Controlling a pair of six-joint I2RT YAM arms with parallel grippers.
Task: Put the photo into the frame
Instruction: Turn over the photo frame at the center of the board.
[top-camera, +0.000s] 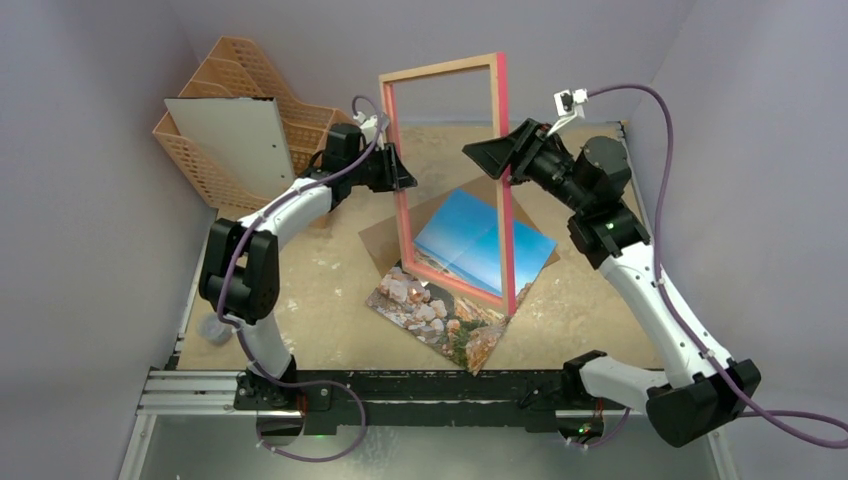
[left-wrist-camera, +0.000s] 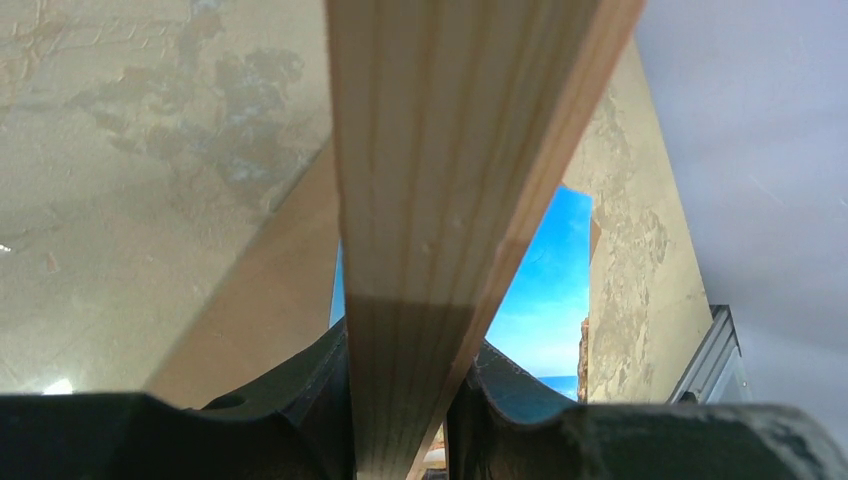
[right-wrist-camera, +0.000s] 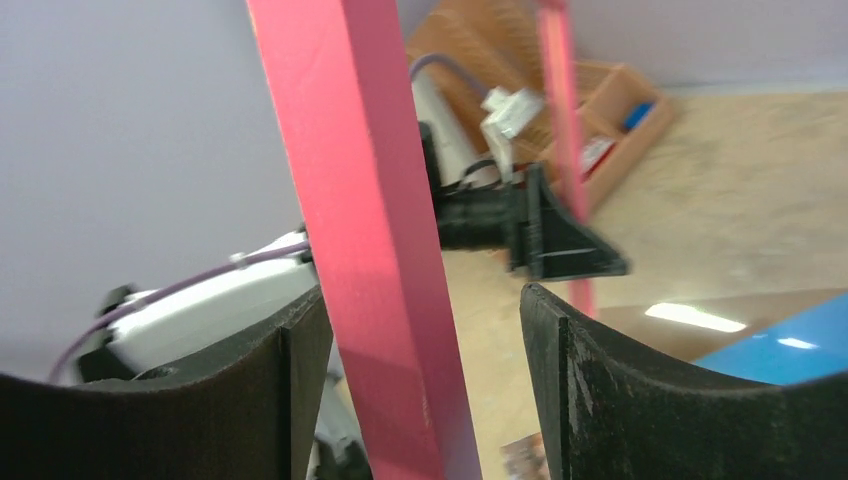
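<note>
Over the photo (top-camera: 432, 318), the frame (top-camera: 505, 240) is held tilted in the air.
Top view: the left gripper (top-camera: 403, 170) is at the frame's 9 o'clock upright and the right gripper (top-camera: 487, 155) at its 3 o'clock upright; the photo lies flat, reaching toward 6 o'clock. Left wrist: both fingers (left-wrist-camera: 310, 400) clamp the pale wood. Right wrist: the jaws are parted around the pink upright, with a gap on one side.

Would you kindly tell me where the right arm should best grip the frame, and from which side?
The frame: right long rail, mid-length, from the right. It is held in the air, tilted with the right rail higher; that narrow rail fits between the right gripper's open jaws, and the left gripper holds the opposite rail.
</note>
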